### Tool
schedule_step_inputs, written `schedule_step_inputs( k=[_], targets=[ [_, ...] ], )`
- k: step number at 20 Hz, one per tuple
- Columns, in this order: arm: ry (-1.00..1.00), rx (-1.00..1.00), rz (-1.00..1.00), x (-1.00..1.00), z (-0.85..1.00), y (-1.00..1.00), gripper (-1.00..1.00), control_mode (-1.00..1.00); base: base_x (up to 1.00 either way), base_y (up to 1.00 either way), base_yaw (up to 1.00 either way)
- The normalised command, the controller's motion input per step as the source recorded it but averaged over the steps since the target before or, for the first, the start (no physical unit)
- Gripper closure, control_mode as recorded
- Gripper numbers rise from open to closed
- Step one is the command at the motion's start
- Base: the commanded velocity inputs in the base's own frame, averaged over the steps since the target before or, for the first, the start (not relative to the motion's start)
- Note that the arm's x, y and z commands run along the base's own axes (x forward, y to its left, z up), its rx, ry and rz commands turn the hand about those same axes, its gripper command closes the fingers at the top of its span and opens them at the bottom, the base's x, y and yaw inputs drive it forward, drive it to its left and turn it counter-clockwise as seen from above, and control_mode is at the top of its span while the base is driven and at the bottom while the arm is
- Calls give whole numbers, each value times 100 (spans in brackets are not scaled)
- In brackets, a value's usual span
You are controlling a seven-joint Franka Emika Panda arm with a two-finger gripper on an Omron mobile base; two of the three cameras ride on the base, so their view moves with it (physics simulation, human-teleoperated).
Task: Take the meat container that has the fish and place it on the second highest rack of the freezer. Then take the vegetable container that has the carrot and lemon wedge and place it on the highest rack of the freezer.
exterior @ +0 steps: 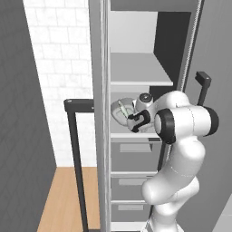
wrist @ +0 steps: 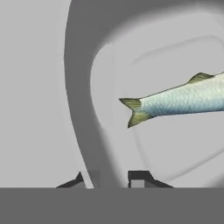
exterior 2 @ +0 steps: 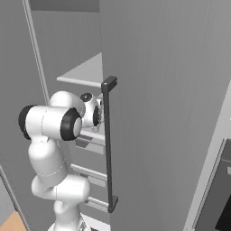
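Note:
The meat container (exterior: 118,112) lies on the second highest rack (exterior: 129,135) of the freezer (exterior: 140,68), with the fish (exterior: 122,108) inside it. My arm reaches into the freezer, and the hand sits at the tub's near edge. In the hand view, the gripper (wrist: 113,178) straddles the thick grey rim (wrist: 81,87). Its tips stand slightly apart, with a thin gap beside the right one. The silvery fish (wrist: 183,99) lies on the pale floor of the tub. The vegetable container, carrot and lemon wedge are out of view.
The highest rack (exterior: 141,82) is bare above the hand. Grey drawers (exterior: 131,156) stack below the tub's rack. The open freezer door (exterior 2: 162,113) with its dark handle (exterior 2: 107,144) stands close on the arm's right. Another dark bar handle (exterior: 76,154) stands to the left.

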Motion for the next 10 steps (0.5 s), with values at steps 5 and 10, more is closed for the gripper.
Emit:
schedule_step_inputs(
  k=[5,10],
  targets=[
    [0,0,-5,22,-44,0,100,-100,0,0,0],
    [0,0,-5,18,-44,2,100,-100,0,0,0]
  ],
)
